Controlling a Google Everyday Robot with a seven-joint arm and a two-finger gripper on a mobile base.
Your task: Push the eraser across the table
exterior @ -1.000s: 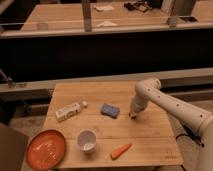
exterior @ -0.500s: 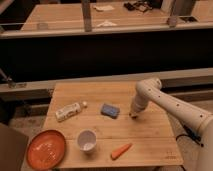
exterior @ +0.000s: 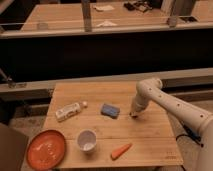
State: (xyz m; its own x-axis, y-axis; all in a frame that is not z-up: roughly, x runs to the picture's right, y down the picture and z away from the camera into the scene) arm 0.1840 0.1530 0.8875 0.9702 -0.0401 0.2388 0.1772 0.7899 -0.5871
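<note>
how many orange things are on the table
2: an orange plate at the front left corner and a carrot near the front edge. The gripper is down on the table, right of the blue block.

On table [exterior: 150, 132]: 1 white bottle [exterior: 69, 111], 1 blue-grey block [exterior: 109, 110], 1 white cup [exterior: 87, 140], 1 orange plate [exterior: 46, 149], 1 carrot [exterior: 121, 150], 1 gripper [exterior: 134, 114] at table centre-right.

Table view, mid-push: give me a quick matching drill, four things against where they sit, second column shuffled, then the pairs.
Things:
1. gripper
2. orange plate
3. white bottle
4. carrot

Places:
A. lying on the left part of the table, cap toward the blue-grey block
B. near the front edge, right of the white cup
C. tip down at the tabletop, just right of the blue-grey block
D. front left corner, overhanging the edge

Pairs: 1-C, 2-D, 3-A, 4-B
</note>
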